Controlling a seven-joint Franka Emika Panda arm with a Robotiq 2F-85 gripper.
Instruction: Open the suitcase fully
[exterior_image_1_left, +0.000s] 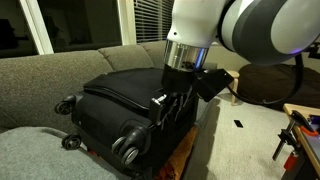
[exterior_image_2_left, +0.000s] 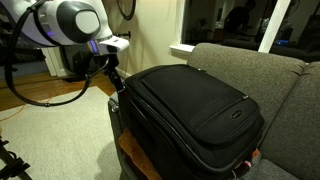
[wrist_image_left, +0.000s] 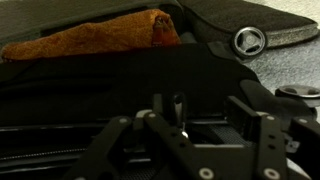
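Observation:
The black soft-sided suitcase (exterior_image_1_left: 120, 95) lies flat on the grey sofa, with its spinner wheels (exterior_image_1_left: 127, 146) facing the camera. It also shows in the other exterior view (exterior_image_2_left: 195, 100), lid panel closed. My gripper (exterior_image_1_left: 170, 102) is at the suitcase's edge near the wheels, fingers pointing down against the side (exterior_image_2_left: 115, 82). In the wrist view the fingers (wrist_image_left: 198, 115) stand apart, and a thin metal zipper pull (wrist_image_left: 178, 105) hangs between them, close to the left finger. A wheel (wrist_image_left: 250, 42) shows at the upper right.
The grey sofa (exterior_image_2_left: 270, 70) carries the suitcase. An orange-brown surface (exterior_image_1_left: 182, 155) sits under the suitcase's near end, and shows in the wrist view (wrist_image_left: 90, 40). A dark brown beanbag (exterior_image_1_left: 270, 85) lies on the carpet behind the arm. Windows line the back wall.

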